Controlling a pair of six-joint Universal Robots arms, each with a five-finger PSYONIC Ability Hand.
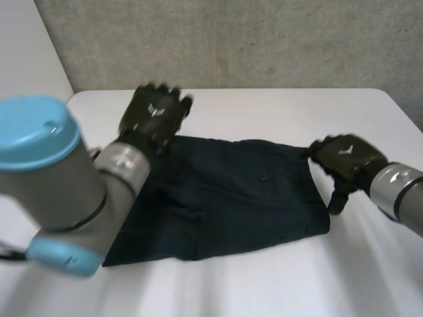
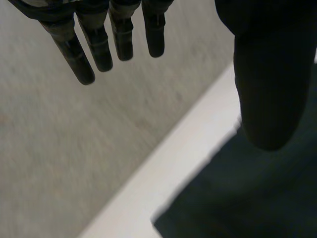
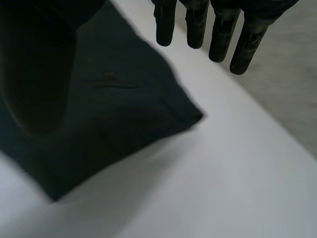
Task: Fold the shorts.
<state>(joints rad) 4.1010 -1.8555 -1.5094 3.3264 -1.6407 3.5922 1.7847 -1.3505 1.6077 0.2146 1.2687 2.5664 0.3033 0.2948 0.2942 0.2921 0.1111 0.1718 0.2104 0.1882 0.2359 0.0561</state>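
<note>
The dark navy shorts [image 1: 225, 198] lie flat across the middle of the white table [image 1: 277, 109]. My left hand [image 1: 153, 112] hovers over their far left corner, fingers [image 2: 99, 44] straight and spread from the thumb [image 2: 270, 99], holding nothing. A corner of the shorts [image 2: 247, 198] lies below its palm. My right hand [image 1: 344, 158] is at the right edge of the shorts, fingers [image 3: 198, 25] straight and nothing in it. A pointed corner of the shorts [image 3: 114, 114] lies under its palm, between its thumb [image 3: 34, 74] and fingers.
A grey concrete wall [image 1: 264, 39] stands just behind the table's far edge. Bare white tabletop [image 1: 264, 284] runs in front of the shorts and to their right. My left arm [image 1: 59, 191] reaches over the table's left side.
</note>
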